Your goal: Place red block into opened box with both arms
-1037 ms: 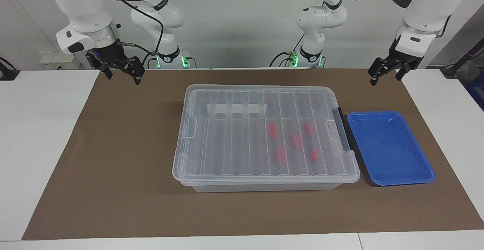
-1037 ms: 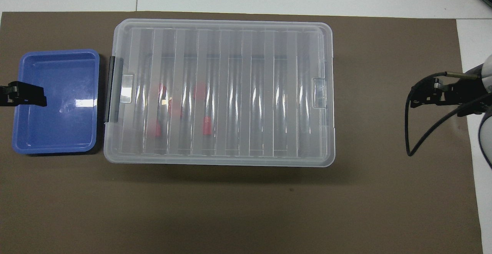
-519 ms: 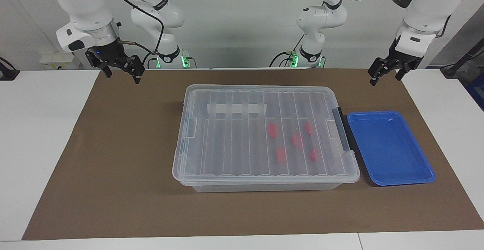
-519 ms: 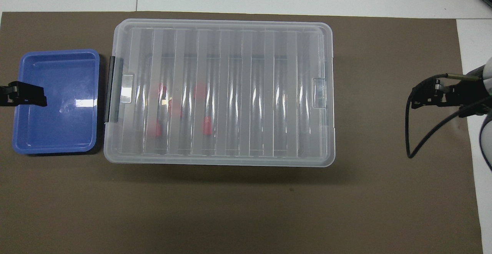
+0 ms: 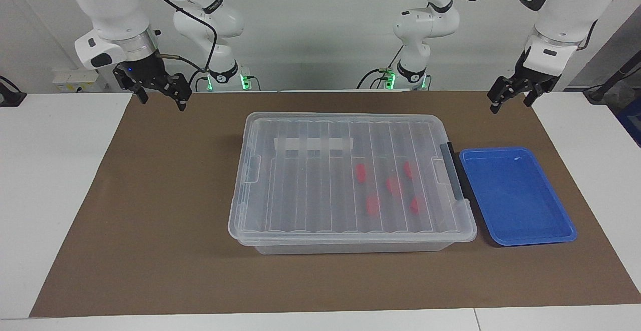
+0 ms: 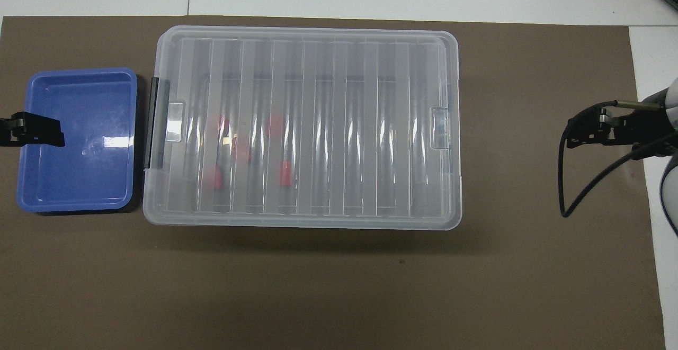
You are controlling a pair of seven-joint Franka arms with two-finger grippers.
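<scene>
Facing view shows the left gripper [image 5: 510, 101] with fingers spread and empty, raised above the brown mat's [image 5: 165, 211] edge at the left arm's end, above and apart from the blue tray [image 5: 516, 231]. The right gripper [image 5: 160, 98] hangs spread and empty too, over the mat's corner at its own end, well apart from the box [image 5: 350, 241]. Bare mat lies between the right gripper and the box. Its ribbed lid [image 5: 310, 181] sits closed. Five red blocks [image 5: 372, 204] show blurred through the lid, inside, toward the black handle [image 5: 453, 176].
</scene>
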